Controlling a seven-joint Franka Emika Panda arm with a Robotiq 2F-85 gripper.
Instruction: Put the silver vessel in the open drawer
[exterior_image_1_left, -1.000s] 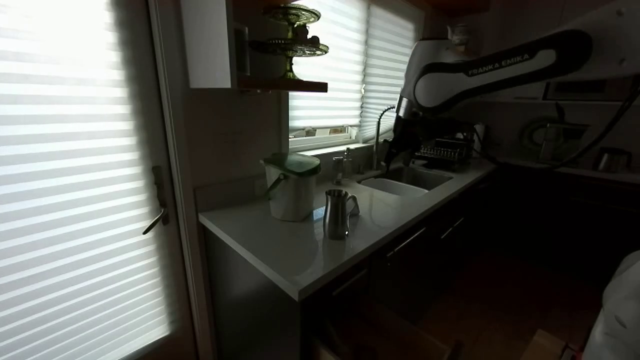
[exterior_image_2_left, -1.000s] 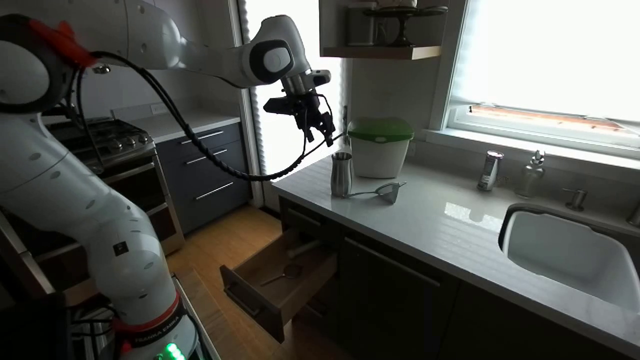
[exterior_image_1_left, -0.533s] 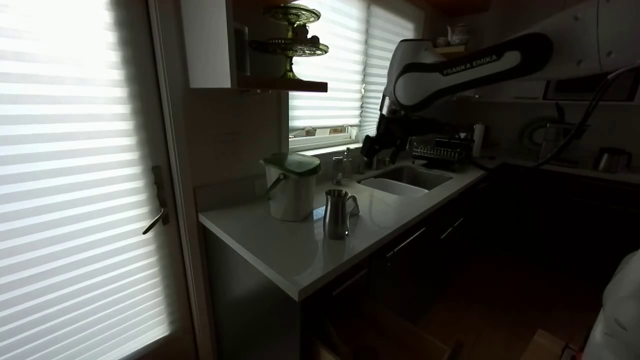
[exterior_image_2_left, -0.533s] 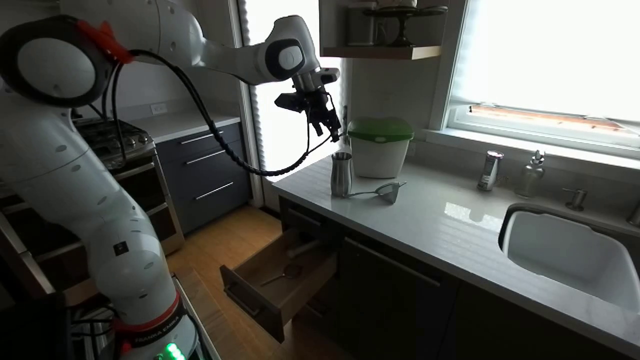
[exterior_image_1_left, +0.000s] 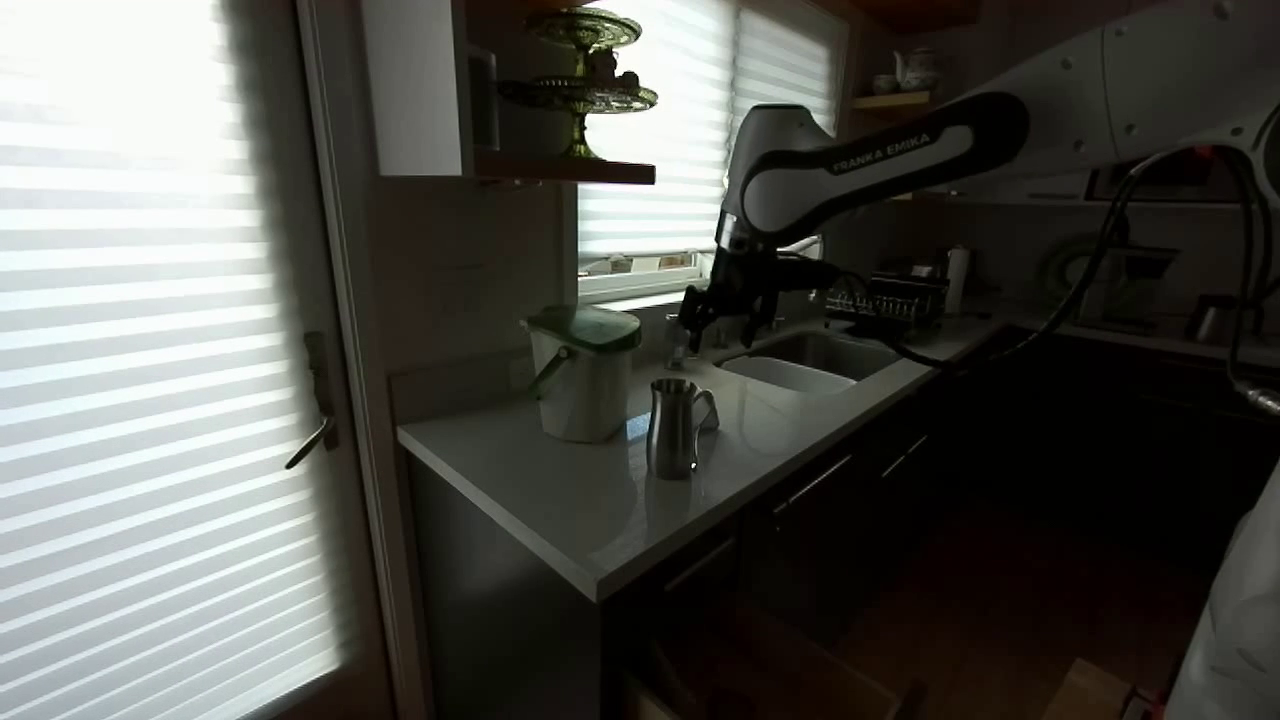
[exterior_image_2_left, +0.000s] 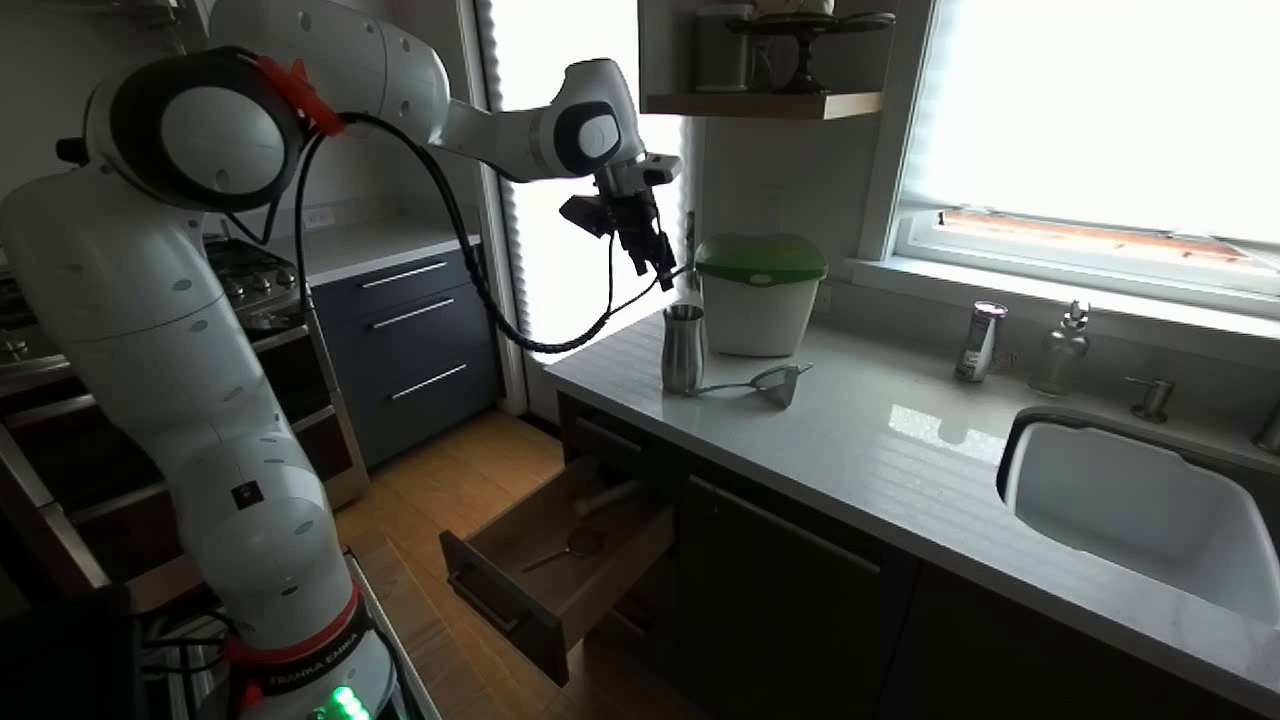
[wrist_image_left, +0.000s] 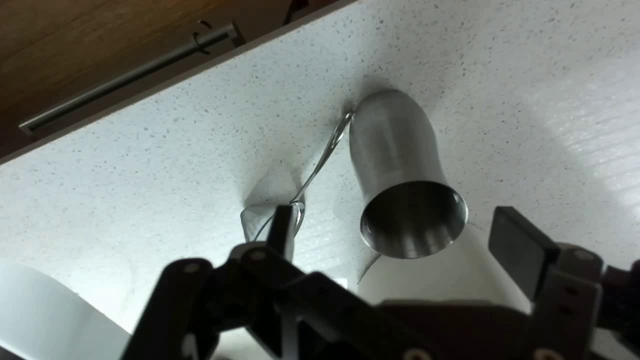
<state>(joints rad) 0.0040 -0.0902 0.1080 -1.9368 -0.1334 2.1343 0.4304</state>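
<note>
The silver vessel (exterior_image_1_left: 670, 430) stands upright on the pale counter in both exterior views (exterior_image_2_left: 683, 350), near the counter's end. In the wrist view the vessel (wrist_image_left: 395, 145) has its dark open mouth toward me, between my fingertips in the picture. My gripper (wrist_image_left: 395, 230) is open and empty. In both exterior views the gripper (exterior_image_1_left: 720, 340) is in the air, higher than the vessel's rim (exterior_image_2_left: 655, 275). The open drawer (exterior_image_2_left: 505, 605) is below the counter and holds a spoon-like utensil and a pale roll-shaped object. It is mostly dark in the other exterior picture.
A pale pot with a green top (exterior_image_2_left: 760, 310) stands close behind the vessel. A metal strainer-like utensil (exterior_image_2_left: 778, 383) lies beside the vessel; whether they touch is unclear. A can (exterior_image_2_left: 980, 342), a glass bottle (exterior_image_2_left: 1060, 355) and a sink (exterior_image_2_left: 1120, 480) are along the counter. A shelf (exterior_image_2_left: 765, 104) hangs above.
The arm has swung across so that my gripper is closer to the vessel, leftward in one exterior picture and slightly rightward in the other. The vessel, pot and drawer have not moved.
</note>
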